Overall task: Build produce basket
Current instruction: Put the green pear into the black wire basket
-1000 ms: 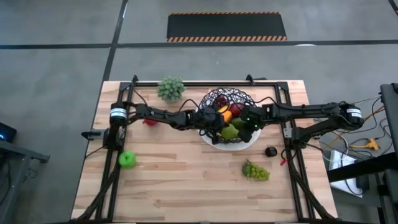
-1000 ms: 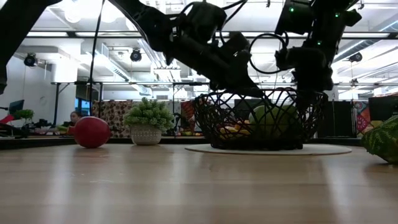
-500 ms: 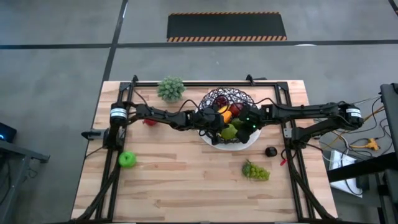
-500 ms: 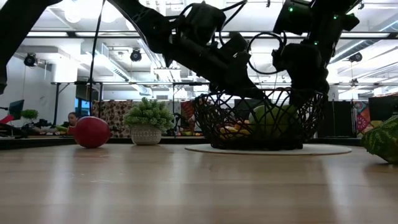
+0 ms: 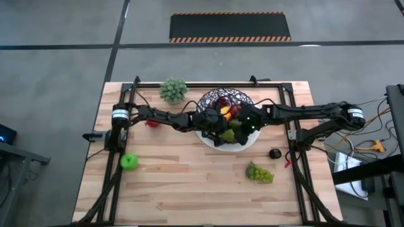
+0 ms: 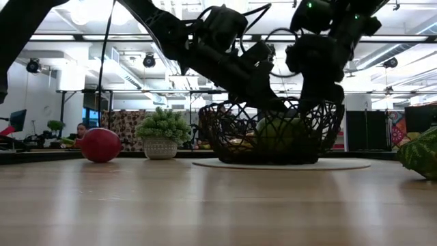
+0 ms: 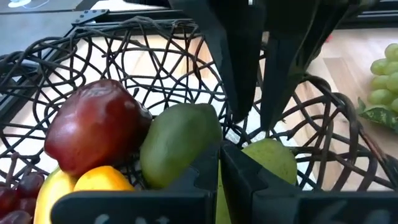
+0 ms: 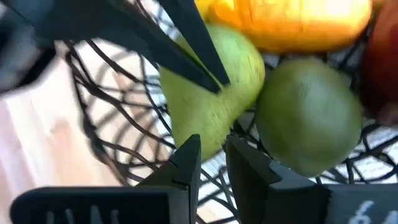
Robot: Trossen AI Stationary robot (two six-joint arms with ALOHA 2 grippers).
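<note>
Black crisscrossing wire is forming the round basket (image 5: 222,104) on its white plate, sitting at the far middle of the wooden bench (image 5: 189,183) in the high view. Both tools are meeting over it and hiding much of the fruit; the left tool (image 5: 214,129) and right tool (image 5: 243,130) are hard to separate there. A green apple (image 5: 129,162) is lying near the left edge, green grapes (image 5: 259,173) to the right.

Low view: dark arms are covering the basket's top; a red apple (image 6: 100,145) is lying well to one side, beside a leafy potted plant (image 6: 162,133).

Left wrist view: the tool's fingers are pressed together above a green pear (image 7: 270,162), an avocado (image 7: 177,140) and a dark red apple (image 7: 93,130).

Right wrist view: the fingers, slightly parted, appear to be pinching a basket wire; the contact is hard to make out.
</note>
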